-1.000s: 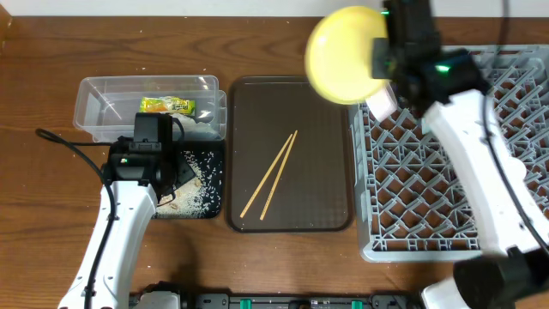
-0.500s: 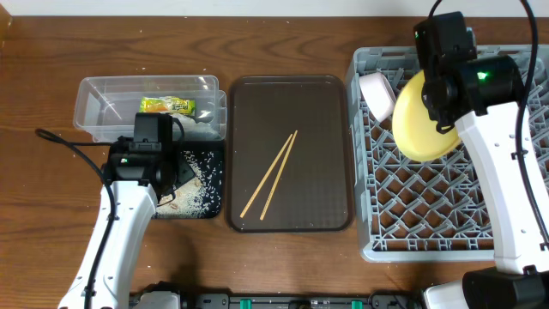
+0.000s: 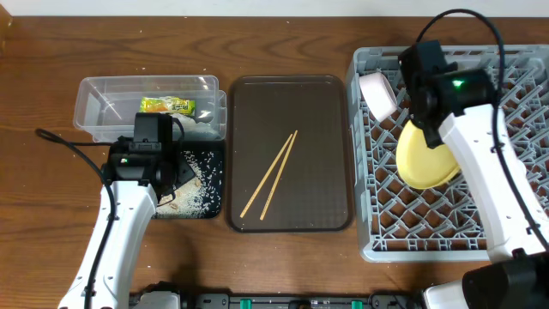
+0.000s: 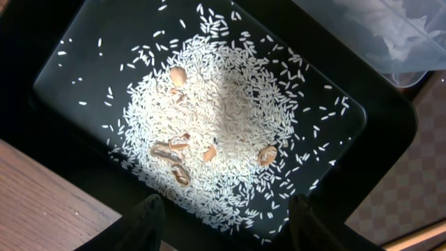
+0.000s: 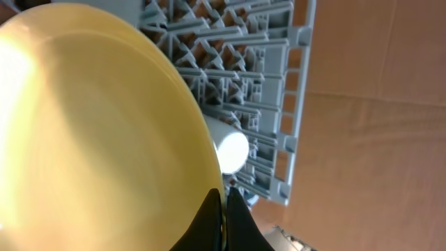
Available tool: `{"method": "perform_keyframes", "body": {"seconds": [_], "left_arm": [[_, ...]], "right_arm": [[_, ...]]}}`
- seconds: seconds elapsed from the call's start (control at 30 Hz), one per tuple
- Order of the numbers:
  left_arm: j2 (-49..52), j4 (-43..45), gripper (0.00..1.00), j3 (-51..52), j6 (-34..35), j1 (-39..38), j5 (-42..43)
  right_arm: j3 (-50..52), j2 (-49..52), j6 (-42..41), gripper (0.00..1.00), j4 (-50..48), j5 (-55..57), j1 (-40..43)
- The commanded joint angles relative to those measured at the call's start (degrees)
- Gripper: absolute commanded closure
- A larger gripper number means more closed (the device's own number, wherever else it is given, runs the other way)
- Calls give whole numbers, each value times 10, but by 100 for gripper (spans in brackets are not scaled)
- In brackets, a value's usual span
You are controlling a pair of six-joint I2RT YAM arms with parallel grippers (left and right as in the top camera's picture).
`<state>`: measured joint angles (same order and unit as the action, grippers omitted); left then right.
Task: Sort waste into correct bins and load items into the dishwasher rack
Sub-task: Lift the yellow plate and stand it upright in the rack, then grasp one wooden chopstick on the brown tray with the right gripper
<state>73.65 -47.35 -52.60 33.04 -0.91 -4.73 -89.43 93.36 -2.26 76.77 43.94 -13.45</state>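
Seen from overhead, a wooden table (image 3: 283,43) holds a large square light-grey plastic dishwasher rack (image 3: 377,232) on the right, a dark brown serving tray (image 3: 326,154) in the middle, and two bins on the left. The right gripper (image 5: 224,209) is clamped shut on the rim of a round yellow plate (image 3: 425,159). It holds the plate tilted on edge, low among the rack's upright pegs; whether the plate already rests on the lattice floor cannot be told. A small white cup (image 3: 377,93) lies on its side in the rack's far left corner, near the plate. Two thin wooden chopsticks (image 3: 270,174) lie side by side at a slant on the brown tray, untouched. On the left, a clear plastic rectangular tub (image 3: 94,107) contains a small green-and-yellow snack wrapper (image 3: 167,106). Touching its near side is a shallow black rectangular tray (image 3: 214,184) strewn with loose white rice grains (image 4: 223,118) and a few small brown bits. The left gripper (image 4: 224,213) hangs over this black tray with its fingers spread apart and nothing between them. The task looks well advanced: wrapper and rice are binned, the cup is loaded, and the plate is about to be set down. The chopsticks have yet to go into the rack. No bowls are in view.
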Motion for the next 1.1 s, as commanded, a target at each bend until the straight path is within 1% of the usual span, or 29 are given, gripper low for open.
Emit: {"method": "perform_keyframes", "body": {"seconds": [0.0,0.03,0.07,0.1,0.13,0.17,0.2,0.3,0.33,0.47,0.53,0.57,0.6,0.63,0.73,0.8,1.0,1.07], "left_arm": [[-3,-1,40,-1,3,2,-9],[-3,-1,40,-1,3,2,-9],[-3,-1,40,-1,3,2,-9],[-3,-1,40,-1,3,2,-9],[-3,-2,40,-1,3,2,-9],[-3,-2,40,-1,3,2,-9],[-3,-2,40,-1,3,2,-9],[-3,-2,40,-1,3,2,-9],[-3,-2,40,-1,3,2,-9],[-3,-2,40,-1,3,2,-9],[-3,-2,40,-1,3,2,-9],[-3,-2,40,-1,3,2,-9],[-3,-2,40,-1,3,2,-9],[-3,-2,40,-1,3,2,-9],[-3,-2,40,-1,3,2,-9],[-3,-2,40,-1,3,2,-9],[-3,-2,40,-1,3,2,-9],[-3,-2,40,-1,3,2,-9]], "right_arm": [[18,1,-9,99,-29,6,-18],[21,1,-9,98,-43,-5,-24],[21,1,-9,92,-56,-21,-29],[21,1,-9,78,-69,-35,-34],[21,1,-9,61,-81,-46,-39],[21,1,-9,48,-96,-61,-44],[21,1,-9,39,-108,-71,-49],[20,-2,-23,25,-141,-80,-58],[16,-4,-35,22,-147,-80,-58],[-16,-14,-68,15,-169,-104,-59],[-33,-21,-69,11,-186,-152,-59],[-38,-26,-69,11,-203,-199,-59],[-39,-30,-69,11,-215,-235,-60],[-39,-32,-69,12,-230,-293,-61],[-37,-27,-71,20,-245,-459,-66],[-33,-17,-89,21,-241,-510,-77],[8,35,-152,21,-227,-515,-146],[28,59,-185,21,-228,-515,-170]]}}
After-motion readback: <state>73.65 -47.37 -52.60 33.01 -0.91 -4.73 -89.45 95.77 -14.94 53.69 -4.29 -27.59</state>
